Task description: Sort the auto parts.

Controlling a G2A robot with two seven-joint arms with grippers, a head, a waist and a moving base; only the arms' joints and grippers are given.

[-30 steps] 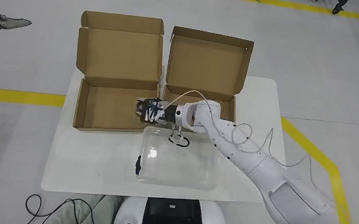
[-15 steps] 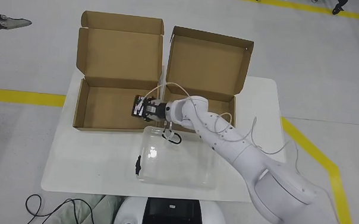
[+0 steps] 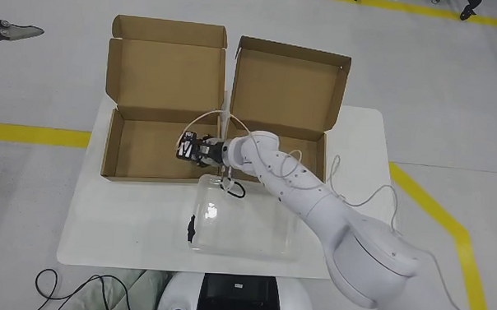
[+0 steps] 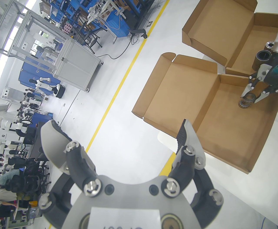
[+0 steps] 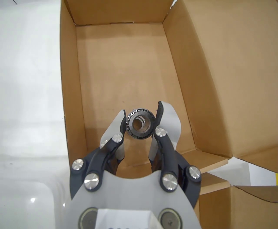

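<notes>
My right gripper (image 5: 141, 109) is shut on a small metal roller bearing (image 5: 140, 125), fingers pressing it from both sides. It holds the bearing well above the floor of the left cardboard box (image 3: 146, 151), near that box's right end. From the left wrist view the same bearing (image 4: 246, 103) sits well above the box floor between the right gripper's fingers (image 4: 245, 92). In the top view the right gripper (image 3: 184, 147) reaches in over the box's right wall. My left gripper (image 4: 118, 128) hangs open in the air to the side of the boxes, holding nothing.
A second open cardboard box (image 3: 284, 115) stands right of the first. A clear plastic tray (image 3: 246, 221) lies at the table's front, with a small black part (image 3: 191, 227) at its left edge and a black cable loop hanging from the right arm over its back edge.
The right gripper has moved left with the bearing, from the box's right wall further into the left box.
</notes>
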